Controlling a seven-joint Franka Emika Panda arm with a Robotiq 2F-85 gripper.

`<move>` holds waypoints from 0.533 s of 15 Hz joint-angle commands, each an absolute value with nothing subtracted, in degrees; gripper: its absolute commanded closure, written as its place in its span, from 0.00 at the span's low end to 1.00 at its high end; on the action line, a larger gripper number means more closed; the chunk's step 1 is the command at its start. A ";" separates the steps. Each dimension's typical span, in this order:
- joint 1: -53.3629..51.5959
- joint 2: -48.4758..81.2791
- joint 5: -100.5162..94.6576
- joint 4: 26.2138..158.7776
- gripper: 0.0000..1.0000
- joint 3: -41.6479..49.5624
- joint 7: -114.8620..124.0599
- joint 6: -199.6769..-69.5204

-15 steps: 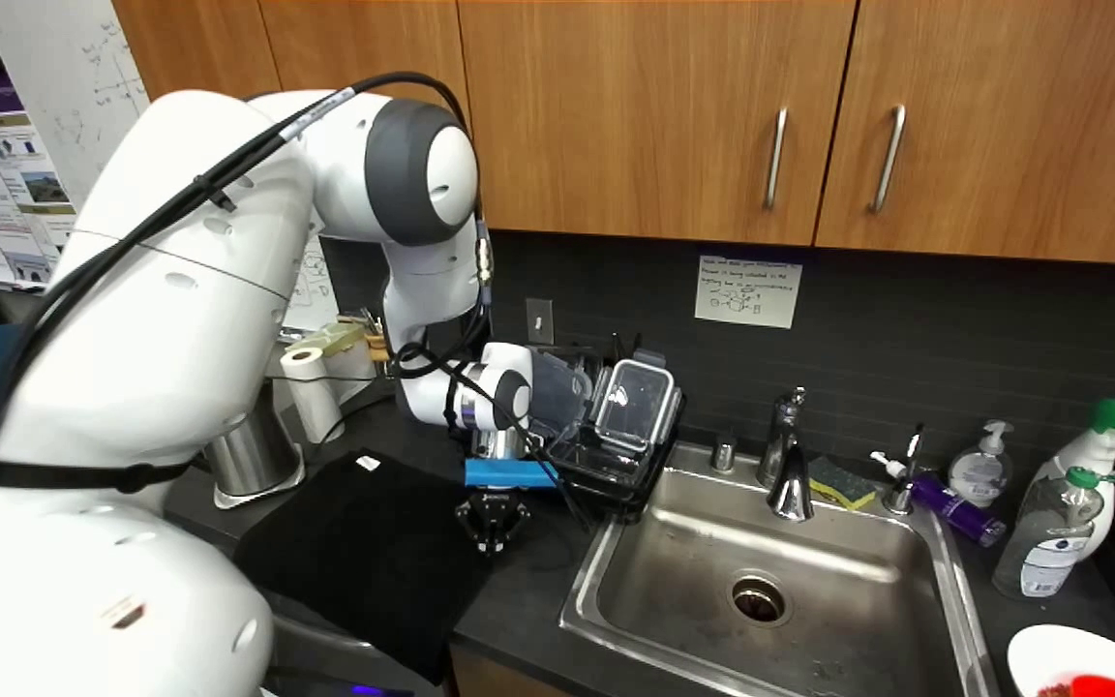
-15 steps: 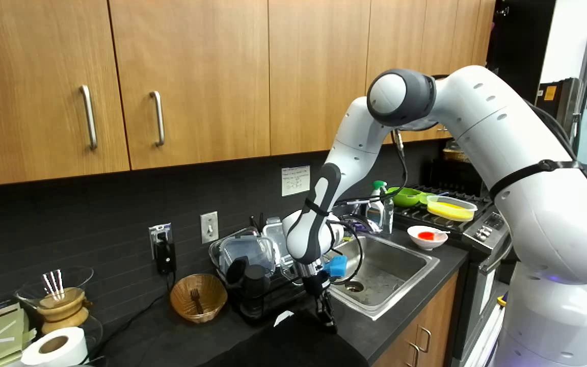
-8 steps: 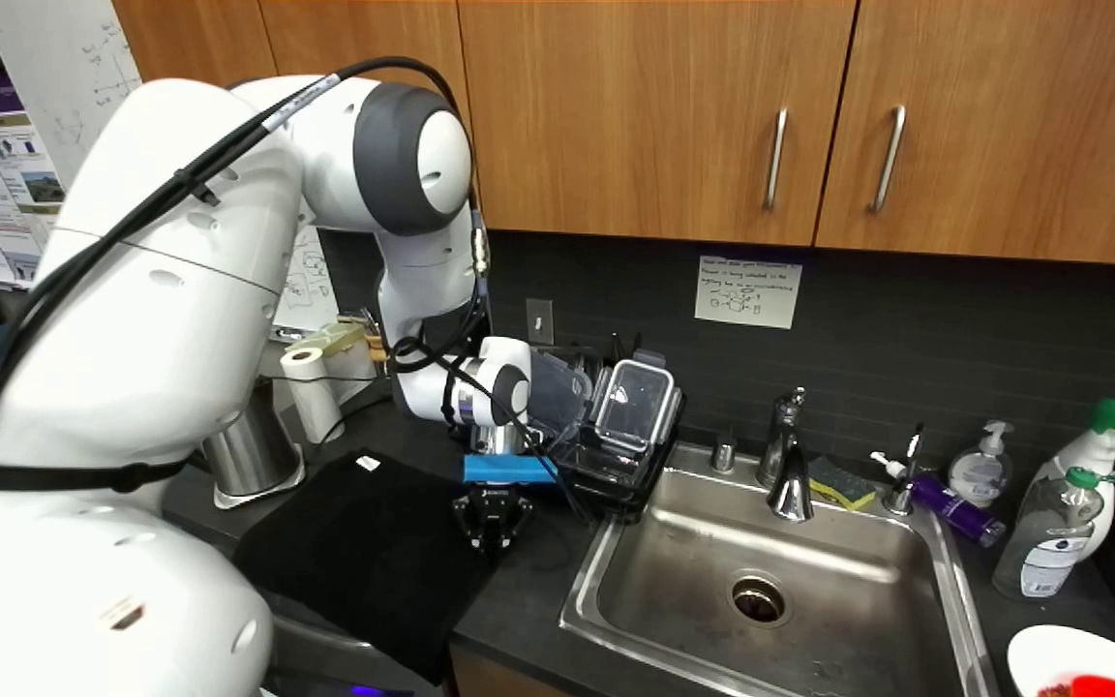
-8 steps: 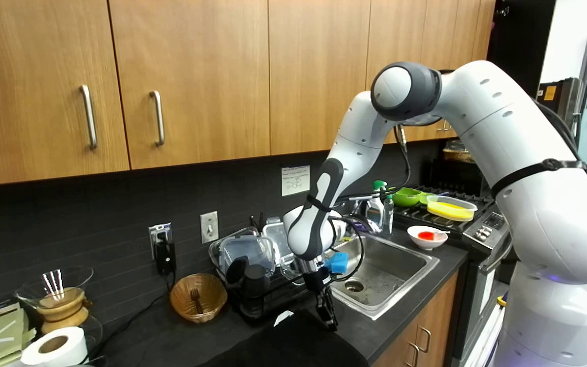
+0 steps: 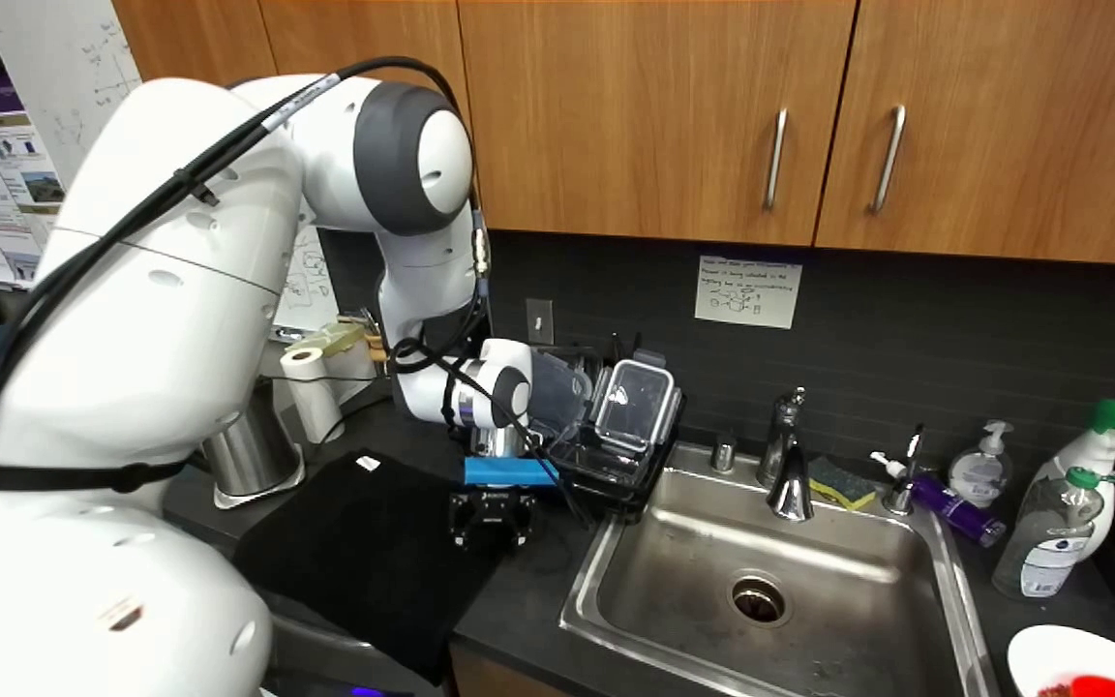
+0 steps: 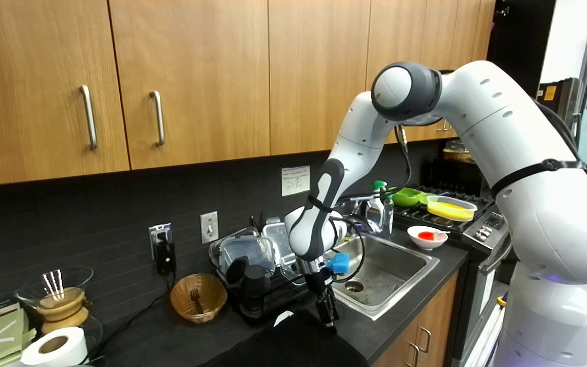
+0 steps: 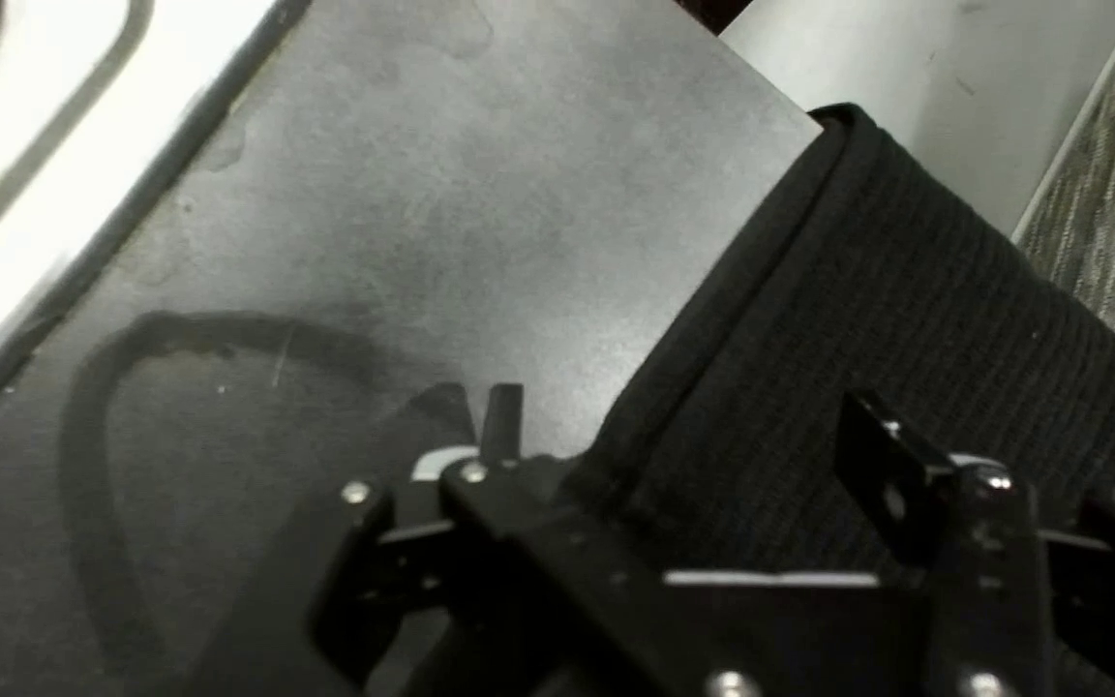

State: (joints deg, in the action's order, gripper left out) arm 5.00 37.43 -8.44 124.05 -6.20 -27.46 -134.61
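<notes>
A black ribbed cloth (image 5: 364, 571) lies spread over the counter and hangs past its front edge; it shows in both exterior views. My gripper (image 5: 490, 535) points down just over the cloth's sink-side edge, its jaws spread wide apart. In the wrist view the gripper (image 7: 688, 440) has one finger near the folded hem of the cloth (image 7: 906, 290) and the opposite finger above its ribbed surface. Nothing is seen clamped between them. Whether the fingertips touch the cloth cannot be made out. A blue block (image 5: 509, 471) is mounted on the wrist above the gripper.
The steel sink (image 5: 693, 581) with its faucet (image 5: 790, 474) lies beside the gripper. Behind the gripper stands a dish rack (image 5: 616, 494) with clear containers. A wicker basket (image 6: 212, 293) sits by the wall. A white bowl (image 6: 421, 243) stands past the sink, near the stove.
The fingers have parted from nearly together to wide apart. The arm rose and drew back slightly in the first half second, then held about still. The cloth looks unmoved.
</notes>
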 commanded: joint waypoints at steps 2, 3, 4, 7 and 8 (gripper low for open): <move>7.09 39.30 -7.26 122.41 0.00 -7.35 -32.45 -131.76; 7.01 40.08 -7.19 121.78 0.00 -6.92 -31.92 -131.70; 7.03 40.76 -7.22 121.29 0.00 -6.59 -31.35 -131.89; 6.88 40.30 -7.94 122.22 0.00 -6.51 -30.51 -132.76; 6.96 40.63 -7.93 121.95 0.00 -6.50 -30.51 -132.76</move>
State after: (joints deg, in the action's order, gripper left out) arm 6.98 40.58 -7.94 122.09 -6.49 -30.52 -132.89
